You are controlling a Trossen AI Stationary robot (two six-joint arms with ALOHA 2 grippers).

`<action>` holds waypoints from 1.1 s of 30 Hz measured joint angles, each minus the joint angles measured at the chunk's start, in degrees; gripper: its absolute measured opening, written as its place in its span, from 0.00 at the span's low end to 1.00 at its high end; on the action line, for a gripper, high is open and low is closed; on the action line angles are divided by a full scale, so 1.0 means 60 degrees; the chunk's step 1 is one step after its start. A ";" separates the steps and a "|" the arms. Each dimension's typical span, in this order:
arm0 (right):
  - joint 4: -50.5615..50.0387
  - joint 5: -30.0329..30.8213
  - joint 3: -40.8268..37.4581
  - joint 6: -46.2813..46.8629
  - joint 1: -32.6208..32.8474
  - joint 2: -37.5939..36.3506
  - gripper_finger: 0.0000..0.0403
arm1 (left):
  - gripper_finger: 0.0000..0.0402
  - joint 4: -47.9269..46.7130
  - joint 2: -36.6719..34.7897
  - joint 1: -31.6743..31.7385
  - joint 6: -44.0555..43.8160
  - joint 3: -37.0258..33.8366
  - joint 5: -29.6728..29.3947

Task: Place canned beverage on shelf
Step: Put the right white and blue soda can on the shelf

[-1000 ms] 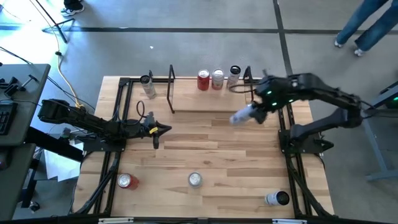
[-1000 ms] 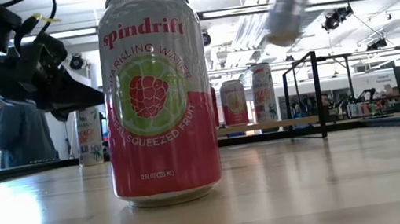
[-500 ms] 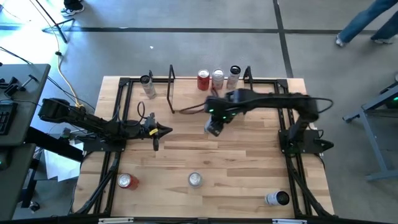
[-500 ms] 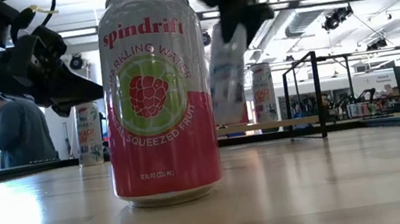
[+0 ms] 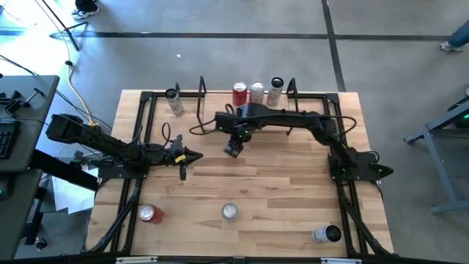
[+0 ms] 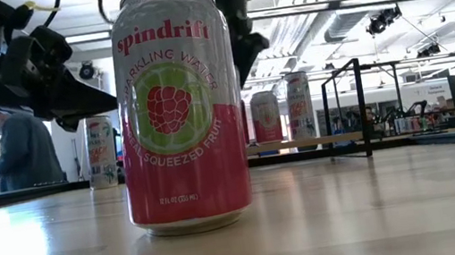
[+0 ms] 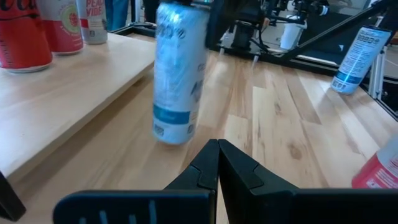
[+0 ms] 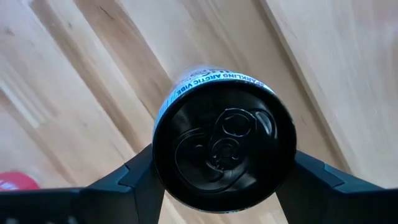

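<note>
The right gripper (image 5: pixel 233 144) is clamped on a pale blue can (image 7: pixel 179 71), one finger on each side of the body, as the right wrist view shows with the can's dark top (image 8: pixel 224 152) filling the gap between them. Over the last second this arm has swung from the right half of the table across to the middle, and the can, carried tilted a second ago, now hangs close to upright just off the front edge of the shelf (image 5: pixel 220 126). By my reading the carry is nearly over and what remains is to bring the can over the board and set it down; the open stretch lies toward the shelf's left end, since three cans (image 5: pixel 256 92) already stand along its rear edge nearer the right end.

The left gripper (image 5: pixel 192 153) has not stirred: its fingers are pressed together and empty, waiting near the table's left side and pointing toward the middle.

The left wrist view gives what the high view cannot: the held can is clear of the tabletop and beside the board, not above it. The high view hides the can almost wholly under the arm. In the low view a large raspberry can (image 6: pixel 178 108) near the front edge blocks the held one, so its height above the board is hard to judge there. Further cans stand at the front edge and the rear left corner.
</note>
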 joint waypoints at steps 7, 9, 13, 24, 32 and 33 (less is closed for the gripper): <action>-0.0140 0.0206 0.0783 -0.0672 0.0053 0.0716 0.60 | 0.00 -0.0011 -0.0001 -0.0206 0.0005 0.0000 -0.0314; -0.0133 0.0445 0.0865 -0.0829 0.0105 0.0770 0.62 | 0.00 -0.0015 0.0001 -0.0244 0.0005 0.0003 -0.0375; -0.0049 0.0707 0.0909 -0.1090 0.0236 0.0782 0.68 | 0.00 -0.0015 0.0001 -0.0266 0.0047 0.0004 -0.0525; -0.0005 0.1013 0.0915 -0.1613 0.0374 0.0700 0.72 | 0.18 -0.0018 -0.0002 -0.0525 0.0044 0.0004 -0.0702; -0.0428 0.1916 0.0915 -0.2063 0.0704 0.0101 0.72 | 0.29 0.0024 0.0001 -0.0645 0.0055 0.0004 -0.1152; -0.0506 0.2129 0.0911 -0.2131 0.0737 0.0017 0.72 | 0.30 0.0025 0.0001 -0.0645 0.0058 0.0004 -0.1156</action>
